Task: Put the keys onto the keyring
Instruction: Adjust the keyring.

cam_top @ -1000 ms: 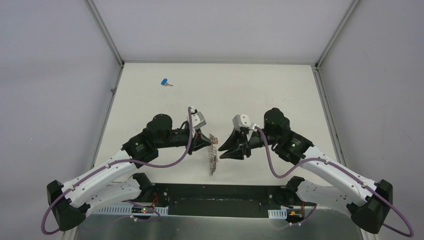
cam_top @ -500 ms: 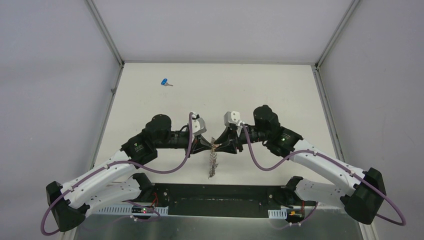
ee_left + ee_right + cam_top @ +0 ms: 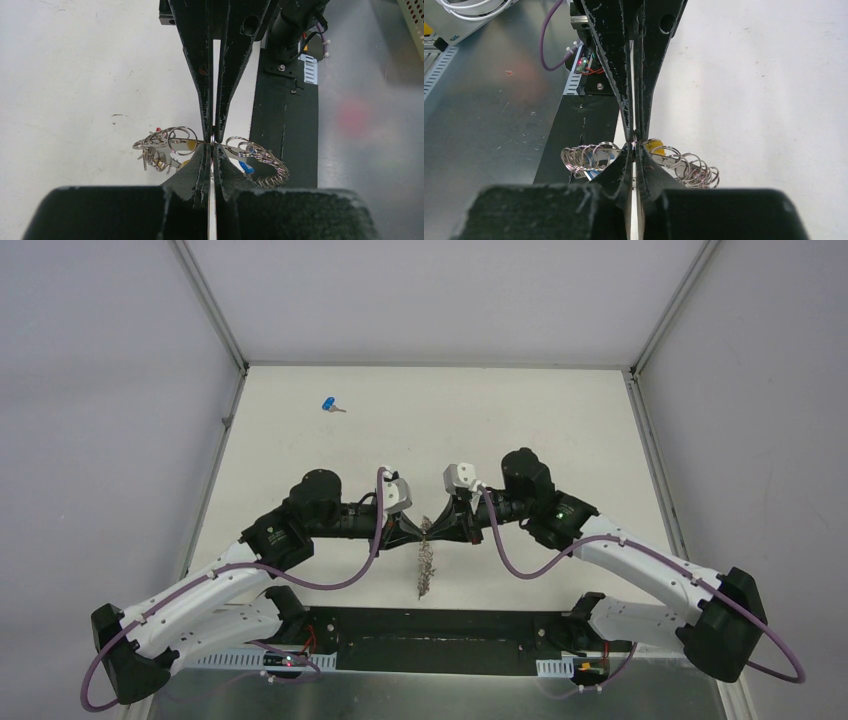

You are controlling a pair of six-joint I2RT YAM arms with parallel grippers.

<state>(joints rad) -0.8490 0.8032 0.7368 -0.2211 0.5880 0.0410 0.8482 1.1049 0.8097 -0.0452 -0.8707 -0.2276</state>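
The keyring [image 3: 427, 562] hangs edge-on between my two grippers, above the table near the front edge. It is a grey ring fringed with small silver rings and keys [image 3: 167, 142] [image 3: 694, 167], with red, blue and yellow heads among them. My left gripper [image 3: 416, 529] [image 3: 212, 146] is shut on the ring's band. My right gripper [image 3: 438, 529] [image 3: 634, 146] faces it tip to tip and is shut on the same spot. A loose blue-headed key [image 3: 329, 404] lies on the table at the far left. A yellow head [image 3: 655, 146] shows beside the ring; I cannot tell whether it is threaded.
The white table [image 3: 560, 430] is walled by grey panels on three sides. A black base rail [image 3: 430, 625] and a metal strip with cables run along the near edge, under the hanging keyring.
My right gripper has moved left to the keyring and closed on it, tip to tip with the left gripper. The left gripper still holds the ring. The blue key has not moved.
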